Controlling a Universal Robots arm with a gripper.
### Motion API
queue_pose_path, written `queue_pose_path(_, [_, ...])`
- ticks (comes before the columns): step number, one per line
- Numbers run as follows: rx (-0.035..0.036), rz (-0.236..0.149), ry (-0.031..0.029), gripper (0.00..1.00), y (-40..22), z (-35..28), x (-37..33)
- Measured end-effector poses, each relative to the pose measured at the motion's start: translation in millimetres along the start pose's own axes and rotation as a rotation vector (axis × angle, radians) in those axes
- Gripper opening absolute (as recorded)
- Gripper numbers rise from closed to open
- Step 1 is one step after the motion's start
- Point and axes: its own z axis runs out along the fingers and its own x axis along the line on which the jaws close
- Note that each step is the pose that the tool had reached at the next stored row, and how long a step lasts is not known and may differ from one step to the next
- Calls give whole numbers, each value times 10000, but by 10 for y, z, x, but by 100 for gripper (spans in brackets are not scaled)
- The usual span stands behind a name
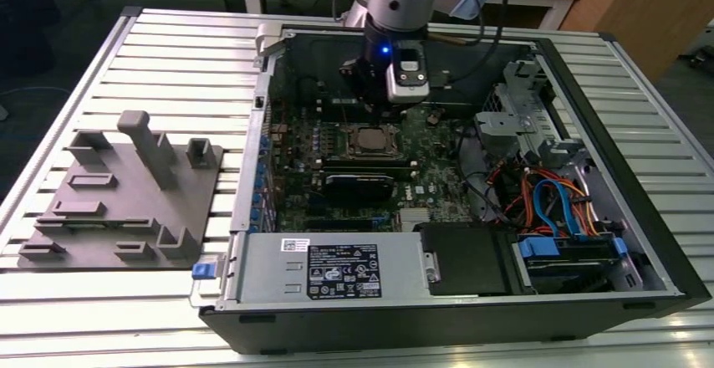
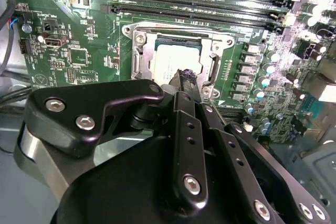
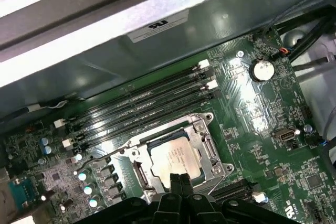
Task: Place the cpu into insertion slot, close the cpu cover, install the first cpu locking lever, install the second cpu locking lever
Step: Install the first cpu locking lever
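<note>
The cpu (image 1: 369, 140) (image 2: 170, 64) (image 3: 175, 157) lies flat in the insertion slot (image 3: 137, 174) on the green board, silver top up. The cpu cover (image 2: 139, 51) (image 3: 208, 145), a silvery frame, lies down around it, with the chip showing through its opening. My gripper (image 1: 372, 100) (image 2: 184, 77) (image 3: 179, 179) hangs just above one edge of the cpu. Its black fingertips are pressed together and hold nothing. A thin metal lever (image 2: 173, 26) runs along the socket's side by the memory slots. I cannot tell whether it is latched.
The board sits inside an open computer case (image 1: 624, 242). Long black memory slots (image 3: 142, 103) run beside the socket. A drive cage and coloured cables (image 1: 547, 201) fill the exterior view's right. A grey fixture plate (image 1: 123, 192) lies outside on the slatted table.
</note>
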Motion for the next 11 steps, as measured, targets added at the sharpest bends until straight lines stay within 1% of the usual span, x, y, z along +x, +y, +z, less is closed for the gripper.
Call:
queue_pose_path(1, [-17, -6, -41, 10, -4, 0, 9])
queue_pose_path(2, [-43, -12, -100, 10, -8, 0, 17])
queue_pose_path(3, [-75, -18, -173, 10, -11, 1, 25])
queue_pose_path(5, [-154, -29, -342, 10, -17, 1, 40])
queue_pose_path(6, [-195, -42, -392, 10, -19, 2, 43])
queue_pose_path(8, [-251, -203, -380, 10, -19, 2, 43])
queue_pose_path(11, [-301, -616, -356, 10, -18, 5, 43])
